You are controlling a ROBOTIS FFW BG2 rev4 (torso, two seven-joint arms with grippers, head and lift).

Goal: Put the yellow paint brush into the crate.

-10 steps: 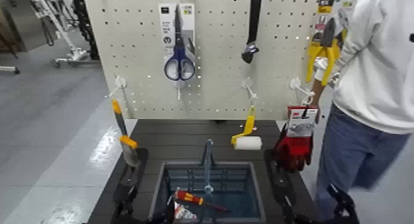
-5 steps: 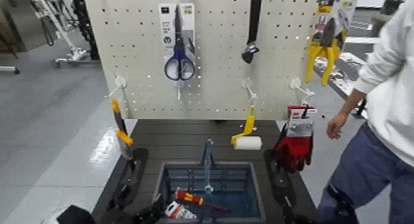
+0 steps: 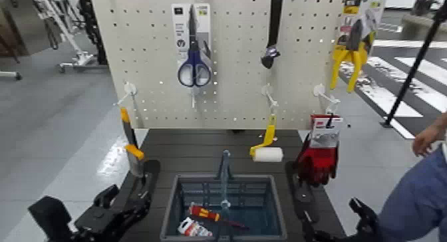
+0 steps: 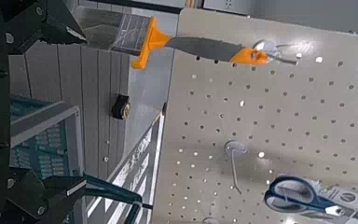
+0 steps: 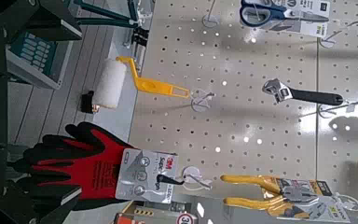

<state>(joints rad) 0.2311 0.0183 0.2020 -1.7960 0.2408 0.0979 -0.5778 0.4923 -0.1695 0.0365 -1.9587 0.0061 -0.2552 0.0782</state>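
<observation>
- Left gripper: near left, left of the crate; claw apart, nothing clamped. Brush bristles close to one fingertip in the wrist view; contact, can't tell.
- Right gripper: near right, right of the crate, claw apart and holding nothing.
- Crate: grey-blue, slotted sides, near centre on the dark slatted table. Upright central handle stands in the way over the middle.
- In crate, left part: screwdriver, red and yellow grip, dark shaft pointing right; white-and-red pack nearer, print too small to read.
- Person's hand and blue trousers at right edge, well apart from the crate.
- Yellow paint brush: hanging at left from a white hook on the pegboard, bristles down, outside the crate, beyond its left side.
- Yellow-handled roller: hung right of centre, white cylinder low, beyond the crate.
- Gloves: red and black, hung right, white card reads "3M"; smaller print unreadable.
- Scissors: blue handles, upper left of centre, carded, text unreadable.
- Wrench: black handle, upper right of centre.
- Pliers: yellow handles, upper far right, black-and-yellow label, brand unreadable.
</observation>
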